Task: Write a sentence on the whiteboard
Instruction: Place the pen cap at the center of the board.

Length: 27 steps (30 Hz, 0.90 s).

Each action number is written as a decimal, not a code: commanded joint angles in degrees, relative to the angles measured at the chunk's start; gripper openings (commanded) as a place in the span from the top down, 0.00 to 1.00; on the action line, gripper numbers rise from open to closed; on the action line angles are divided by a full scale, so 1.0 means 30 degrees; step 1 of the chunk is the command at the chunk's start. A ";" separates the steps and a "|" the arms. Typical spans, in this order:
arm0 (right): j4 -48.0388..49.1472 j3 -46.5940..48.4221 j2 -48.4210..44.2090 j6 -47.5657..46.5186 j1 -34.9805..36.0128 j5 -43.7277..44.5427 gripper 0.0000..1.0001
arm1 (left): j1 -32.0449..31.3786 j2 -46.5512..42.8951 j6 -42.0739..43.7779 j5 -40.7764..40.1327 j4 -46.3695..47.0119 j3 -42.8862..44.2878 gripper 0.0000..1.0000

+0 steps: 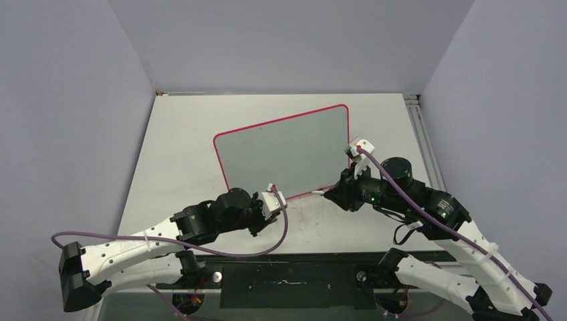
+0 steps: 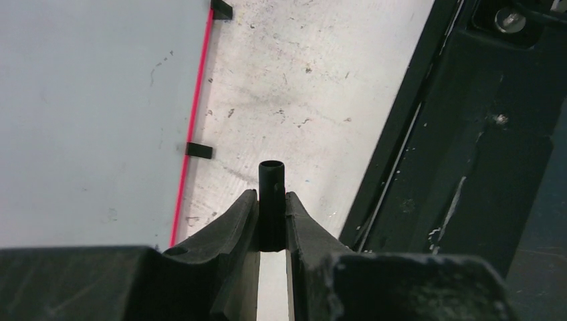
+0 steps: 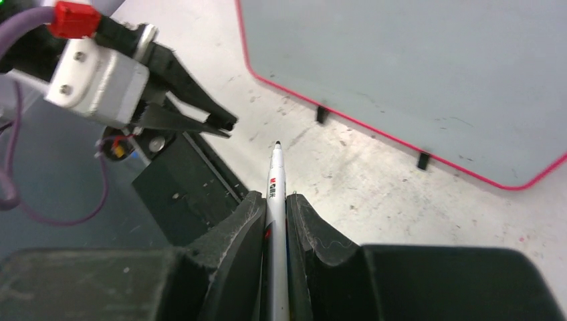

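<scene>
The whiteboard [image 1: 287,150] lies on the table, pale grey with a red rim, and I see no sentence on its surface. It also shows in the left wrist view [image 2: 87,114] and the right wrist view [image 3: 414,67]. My right gripper [image 1: 339,194] [image 3: 275,197] is shut on a white marker pen [image 3: 275,174], whose bare black tip points left just off the board's near edge. My left gripper [image 1: 279,208] [image 2: 271,195] is shut on the black pen cap [image 2: 271,180], beside the board's near edge. It also shows in the right wrist view [image 3: 224,124], a short way from the pen tip.
The table top [image 1: 180,154] is scuffed and stained. A black base rail [image 1: 287,267] runs along its near edge, nearer the arms' bases than either gripper. Small black feet [image 2: 199,150] stick out from the board's rim. Grey walls close in the left, back and right sides.
</scene>
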 commanded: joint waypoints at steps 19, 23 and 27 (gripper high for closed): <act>0.9104 -0.9209 -0.6402 0.4718 -0.0069 1.0669 0.95 | -0.1896 1.0183 -1.0690 -0.6213 0.5576 0.1019 0.96; 0.8816 -0.9424 -0.6573 0.4846 -0.0059 1.0610 0.95 | -0.1892 1.1970 -1.0825 -0.6387 0.5138 0.2166 0.96; 0.8695 -0.9842 -0.7248 0.4998 -0.0059 1.0867 0.95 | -0.1896 1.2836 -1.1089 -0.6476 0.4859 0.2407 0.95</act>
